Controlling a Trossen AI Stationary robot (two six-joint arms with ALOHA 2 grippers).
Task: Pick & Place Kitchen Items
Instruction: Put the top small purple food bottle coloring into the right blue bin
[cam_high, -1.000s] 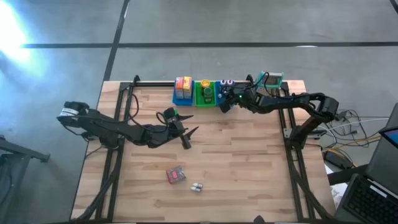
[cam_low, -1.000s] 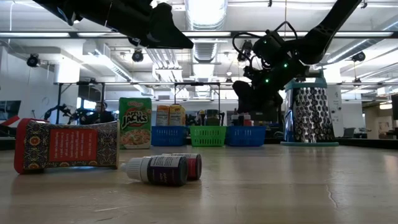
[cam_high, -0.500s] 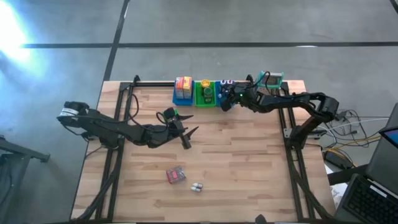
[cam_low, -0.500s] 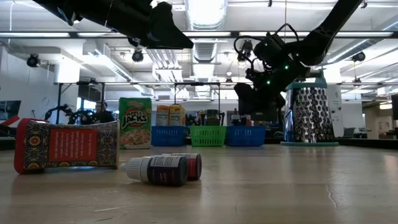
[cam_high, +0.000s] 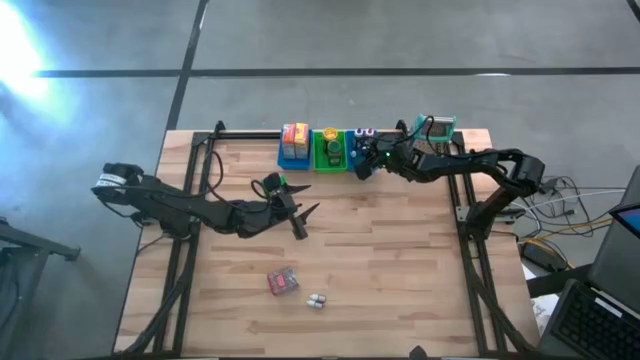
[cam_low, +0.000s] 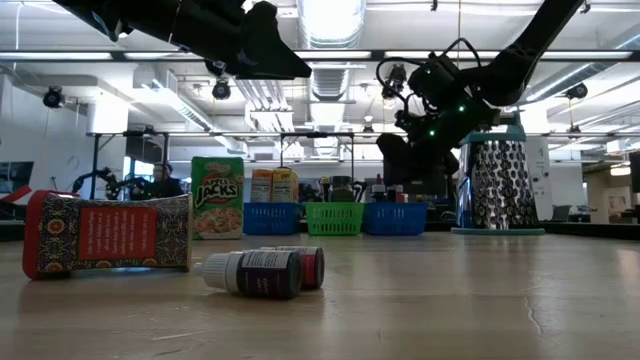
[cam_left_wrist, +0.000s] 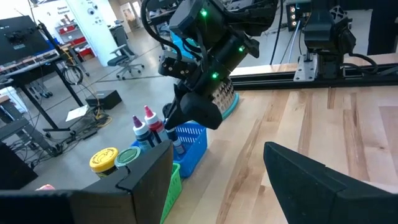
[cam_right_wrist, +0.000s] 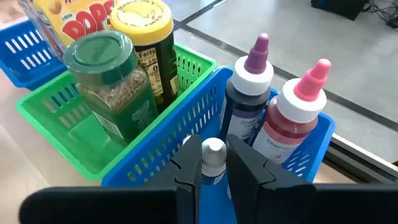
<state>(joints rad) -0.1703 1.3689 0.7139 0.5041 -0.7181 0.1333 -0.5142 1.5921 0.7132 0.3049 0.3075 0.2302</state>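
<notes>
The right pincer (cam_right_wrist: 213, 180) hangs over the blue bin (cam_right_wrist: 186, 134) at the far edge of the surface (cam_high: 400, 260), its fingers clamped on the white cap of a small bottle (cam_right_wrist: 213, 163) that stands inside the bin. Beside it in the same bin stand 2 taller bottles, one purple-tipped (cam_right_wrist: 249, 102) and one pink-tipped (cam_right_wrist: 292, 121). Over the last second very little has changed: the right arm swayed slightly toward the bins and back, and the grip has stayed tight. That suggests the bottle is at its place and only the release is left.

The left pincer (cam_high: 297, 214) hovers near the middle of the surface with its fingers apart and nothing between them, unmoved over that second. Still lying on the near part of the surface are a red packet (cam_high: 283, 282) and 2 little bottles (cam_high: 316, 301) close to it. In the low view a cereal box (cam_low: 217, 197) stands farther back. These look like the next items to fetch.
</notes>
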